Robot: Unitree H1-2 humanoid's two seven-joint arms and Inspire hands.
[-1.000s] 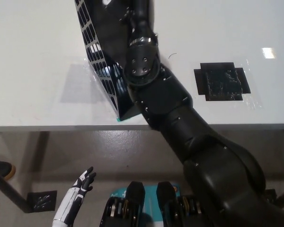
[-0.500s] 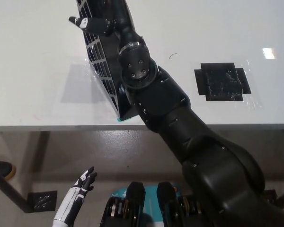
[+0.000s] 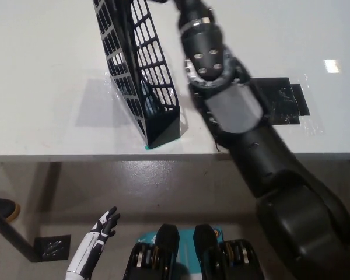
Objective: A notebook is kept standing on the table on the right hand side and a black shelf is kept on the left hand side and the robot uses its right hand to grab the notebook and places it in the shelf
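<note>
The black mesh shelf [image 3: 137, 76] stands on the white table [image 3: 46, 70], leaning, with its near corner by the table's front edge. Something bluish [image 3: 147, 107] shows through the mesh low inside it; I cannot tell whether it is the notebook. My black right arm [image 3: 221, 99] reaches from the bottom right up past the shelf's right side to the top edge of the picture, and its hand is cut off there. My white left hand [image 3: 103, 224] rests below the table edge at the lower left, its fingers apart and holding nothing.
A patch of black tape [image 3: 283, 102] lies on the table to the right, partly under my right arm. A small teal mark [image 3: 147, 148] sits at the shelf's near corner. A table leg [image 3: 11, 236] shows below at the left.
My right arm has swung to the right, off the shelf it was covering. Its hand, which lay over the shelf's top, has left the picture. The left hand has not moved.
</note>
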